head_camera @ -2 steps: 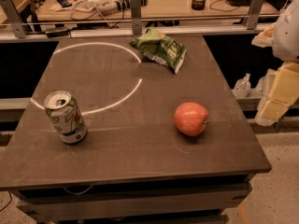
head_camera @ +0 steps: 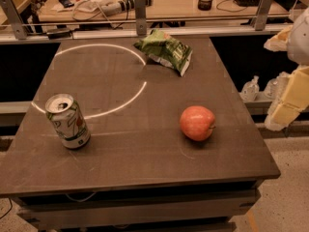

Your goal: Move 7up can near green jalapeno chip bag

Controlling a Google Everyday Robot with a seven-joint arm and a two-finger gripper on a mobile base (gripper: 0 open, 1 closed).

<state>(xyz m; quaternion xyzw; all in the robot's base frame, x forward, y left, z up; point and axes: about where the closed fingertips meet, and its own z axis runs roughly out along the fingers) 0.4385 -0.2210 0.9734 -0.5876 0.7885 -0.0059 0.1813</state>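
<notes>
The 7up can (head_camera: pixel 67 122) stands upright on the front left of the dark table (head_camera: pixel 145 163), its top opened. The green jalapeno chip bag (head_camera: pixel 165 51) lies crumpled at the back middle of the table, well apart from the can. My gripper (head_camera: pixel 284 108) is at the right edge of the view with the pale arm, beyond the table's right side and above its top level. It is far from both the can and the bag and holds nothing that I can see.
A red apple (head_camera: pixel 197 123) sits on the table right of centre, between the arm and the can. A bright curved reflection crosses the tabletop. A cluttered desk (head_camera: pixel 169 4) with metal rail posts runs behind the table. Small bottles (head_camera: pixel 250 88) stand to the right.
</notes>
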